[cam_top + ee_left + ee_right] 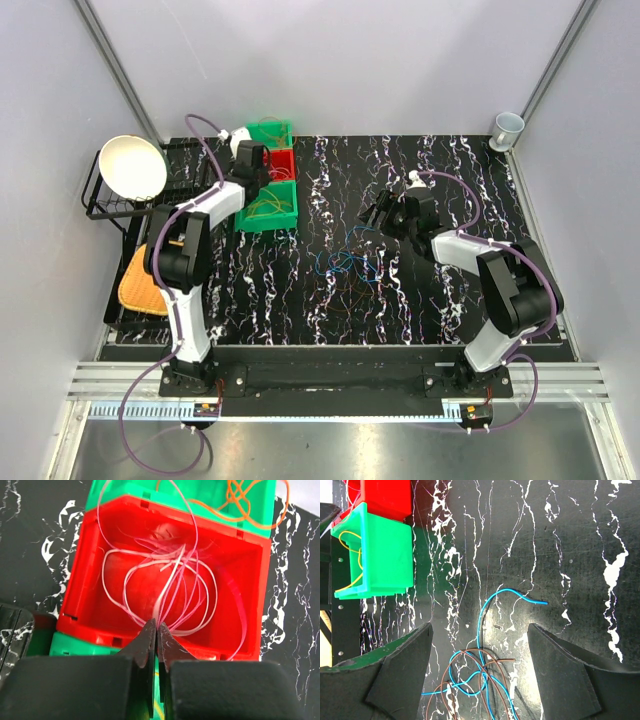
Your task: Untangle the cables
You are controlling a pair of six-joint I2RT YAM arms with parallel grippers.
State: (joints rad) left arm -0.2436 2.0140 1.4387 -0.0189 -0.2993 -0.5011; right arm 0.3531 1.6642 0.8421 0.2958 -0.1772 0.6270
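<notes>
My left gripper (156, 626) is shut on thin red cable loops (197, 592), which look pale pink in the glare and hang into the red bin (80, 580). In the top view that gripper (251, 160) is over the red bin (283, 164). Orange cables (248, 494) lie in the green bin (265, 500) beyond. My right gripper (480, 627) is open and empty above a loose tangle of a blue cable (487, 607) and a brown cable (492, 661) on the black table. The tangle (345, 268) lies mid-table, near the right gripper (385, 212).
A near green bin (270, 208) holds yellow and orange wire, also in the right wrist view (385, 555). A far green bin (268, 130) stands behind the red one. A black rack (110, 205) with a white bowl (132, 165) is at left. A cup (507, 127) is far right.
</notes>
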